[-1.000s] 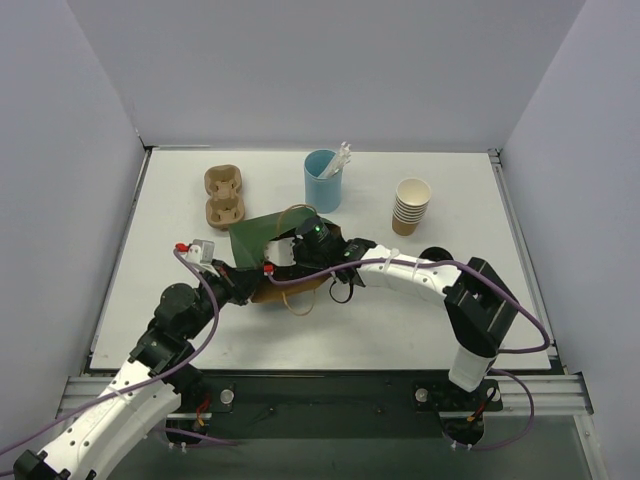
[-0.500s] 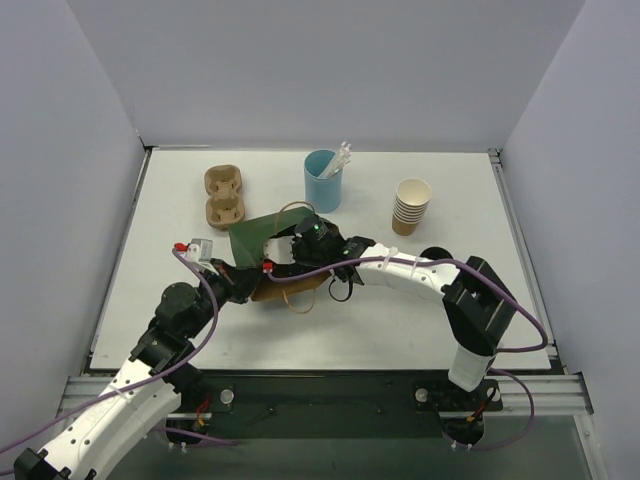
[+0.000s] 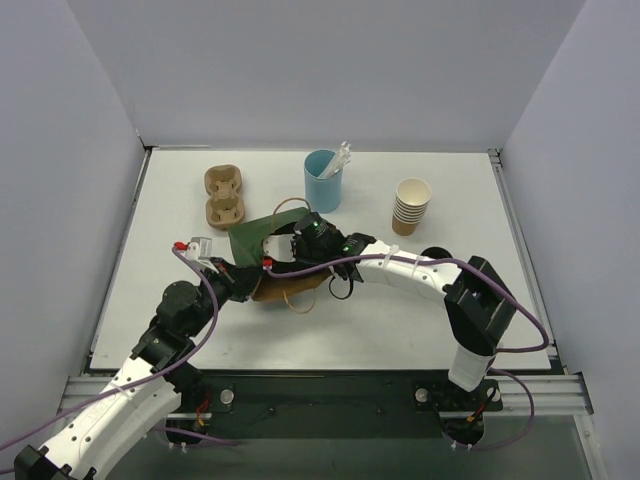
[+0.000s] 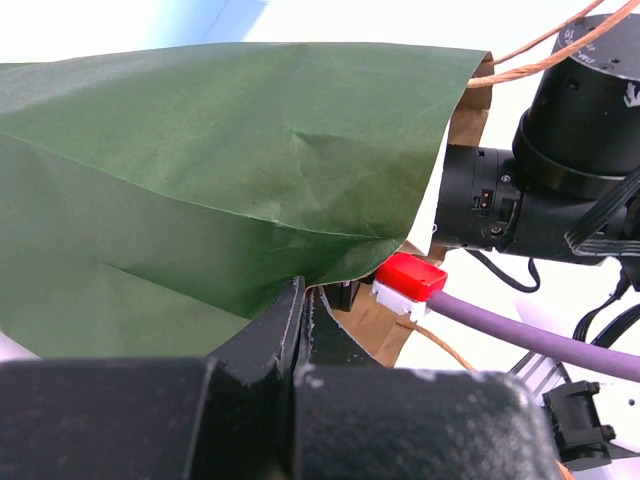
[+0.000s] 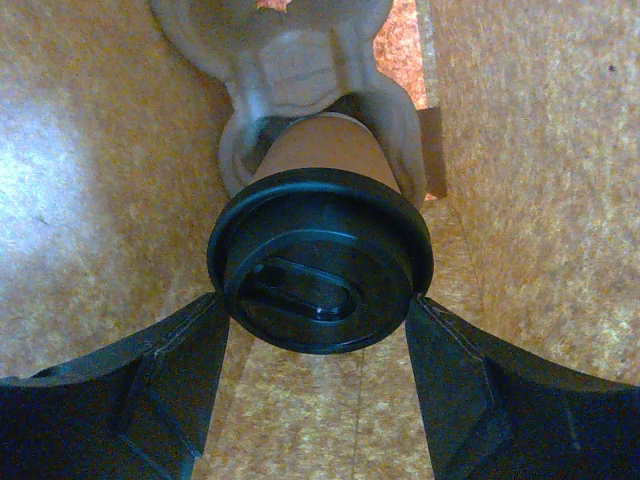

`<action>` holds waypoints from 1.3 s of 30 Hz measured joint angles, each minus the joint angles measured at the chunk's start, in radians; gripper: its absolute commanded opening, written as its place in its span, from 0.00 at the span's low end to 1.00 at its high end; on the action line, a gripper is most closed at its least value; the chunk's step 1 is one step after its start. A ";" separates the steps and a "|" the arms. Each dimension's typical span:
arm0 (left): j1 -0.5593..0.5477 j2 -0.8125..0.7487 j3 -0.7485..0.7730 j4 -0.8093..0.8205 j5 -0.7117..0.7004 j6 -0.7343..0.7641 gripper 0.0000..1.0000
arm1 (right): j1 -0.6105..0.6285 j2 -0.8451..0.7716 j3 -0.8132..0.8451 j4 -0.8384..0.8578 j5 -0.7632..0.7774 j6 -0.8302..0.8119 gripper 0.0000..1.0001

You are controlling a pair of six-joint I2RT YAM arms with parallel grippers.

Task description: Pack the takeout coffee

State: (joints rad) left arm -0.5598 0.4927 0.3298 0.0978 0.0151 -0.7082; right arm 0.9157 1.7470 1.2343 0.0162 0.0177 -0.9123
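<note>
A green bag (image 3: 256, 233) is standing upright on a white table (image 3: 400, 320), with both arms meeting at its mouth. The left gripper (image 4: 300, 315) is pinching the near edge of the bag's mouth, its fingers closed tight on the green paper. The right gripper (image 5: 320, 305) is reaching into the bag and gripping the coffee (image 5: 320, 265), its two black fingers (image 5: 150, 390) pressing on opposite sides of the black lid. The coffee is sitting inside the bag against the brown lining, its tan body seated in a grey pulp holder (image 5: 290, 50). Just behind the bag a blue cup (image 3: 322, 182) is standing. A brown tray (image 3: 224, 194) is lying behind the bag to its left. A cup stack (image 3: 411, 207) is standing well to the bag's right.
</note>
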 measured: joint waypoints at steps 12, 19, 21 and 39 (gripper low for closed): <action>0.006 0.008 0.000 0.003 -0.046 -0.021 0.00 | 0.008 0.034 0.027 0.009 0.031 0.048 0.31; 0.006 0.009 0.009 -0.004 -0.057 -0.025 0.00 | 0.008 0.035 0.031 0.010 0.036 0.076 0.54; 0.006 0.011 0.014 -0.006 -0.060 -0.027 0.00 | 0.008 0.035 0.032 0.010 0.036 0.087 0.55; 0.004 0.041 0.039 -0.018 -0.055 -0.074 0.00 | -0.019 0.021 0.066 -0.101 -0.037 0.130 0.82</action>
State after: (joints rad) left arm -0.5556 0.5335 0.3687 0.0803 -0.0399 -0.7822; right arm 0.8963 1.7679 1.3006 -0.0853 -0.0193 -0.7818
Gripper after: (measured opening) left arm 0.023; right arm 0.815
